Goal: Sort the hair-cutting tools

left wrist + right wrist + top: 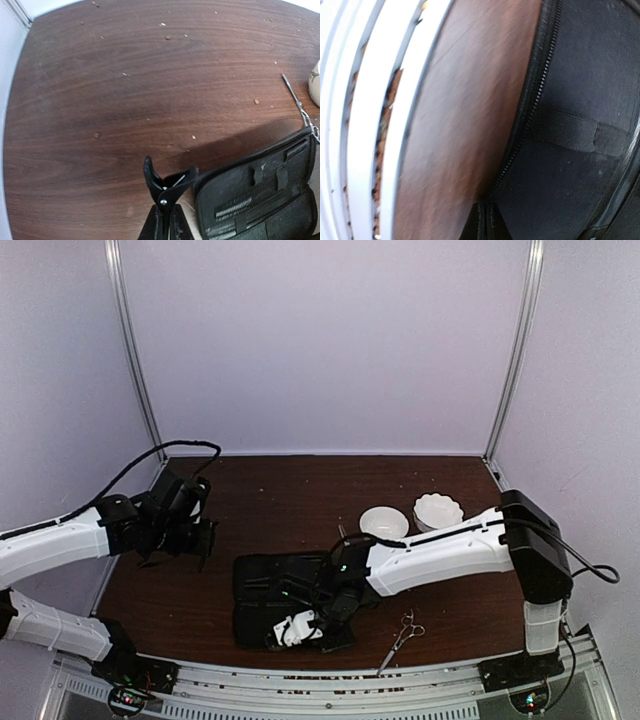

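- Left gripper [170, 172] is open a bit and holds nothing, near the left edge of the table [280, 490].
- Right gripper [485, 220] is squeezed closed over the black case [265, 590].
- Scissors [403, 633] lie by the near edge.

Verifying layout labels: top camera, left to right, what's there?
Left hand → open black case → smooth white bowl → scalloped white bowl. Scissors overlap the bowls sideways, so omitted.
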`<state>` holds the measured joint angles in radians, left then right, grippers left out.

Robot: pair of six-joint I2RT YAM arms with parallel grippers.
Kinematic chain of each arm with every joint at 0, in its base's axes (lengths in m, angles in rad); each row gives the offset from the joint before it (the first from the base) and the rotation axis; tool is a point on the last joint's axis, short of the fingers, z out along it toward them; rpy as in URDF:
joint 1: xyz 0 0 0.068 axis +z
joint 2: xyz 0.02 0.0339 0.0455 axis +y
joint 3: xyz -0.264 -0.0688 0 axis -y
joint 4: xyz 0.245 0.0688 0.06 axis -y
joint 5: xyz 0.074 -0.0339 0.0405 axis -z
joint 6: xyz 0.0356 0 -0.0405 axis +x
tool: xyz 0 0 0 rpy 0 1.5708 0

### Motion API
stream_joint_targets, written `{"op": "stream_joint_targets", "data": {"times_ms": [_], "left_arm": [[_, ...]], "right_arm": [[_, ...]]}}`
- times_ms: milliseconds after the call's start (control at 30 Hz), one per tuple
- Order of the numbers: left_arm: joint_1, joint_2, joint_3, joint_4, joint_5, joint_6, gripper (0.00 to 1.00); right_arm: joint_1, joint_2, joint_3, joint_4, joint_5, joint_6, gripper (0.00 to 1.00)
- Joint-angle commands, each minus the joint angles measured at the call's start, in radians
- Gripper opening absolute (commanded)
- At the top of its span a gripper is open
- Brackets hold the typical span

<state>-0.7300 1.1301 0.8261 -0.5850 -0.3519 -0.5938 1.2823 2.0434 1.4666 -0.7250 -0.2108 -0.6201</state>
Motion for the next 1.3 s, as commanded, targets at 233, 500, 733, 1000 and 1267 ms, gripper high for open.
{"op": "stream_joint_targets", "data": {"times_ms": [233, 500, 733, 1000, 1267], "left_arm": [[-0.037, 0.038, -0.044, 0.223, 0.177, -0.172, 0.0], [-0.054, 0.007, -0.069, 0.416, 0.211, -0.181, 0.0], [-0.066, -0.052, -0.136, 0.686, 0.242, -0.223, 0.0], [-0.129, -0.038, -0.184, 1.088, 0.361, -0.113, 0.0], [-0.138, 0.025, -0.248, 1.429, 0.556, -0.124, 0.0]], "right_arm": [[-0.006, -0.208, -0.147, -0.01, -0.034, 0.026, 0.24], [-0.1, -0.352, -0.095, 0.035, -0.06, 0.115, 0.37], [-0.259, -0.395, -0.026, 0.199, -0.141, 0.39, 0.4], [-0.292, -0.332, 0.097, 0.256, -0.413, 0.562, 0.41], [-0.295, -0.319, 0.113, 0.315, -0.478, 0.62, 0.41]]}}
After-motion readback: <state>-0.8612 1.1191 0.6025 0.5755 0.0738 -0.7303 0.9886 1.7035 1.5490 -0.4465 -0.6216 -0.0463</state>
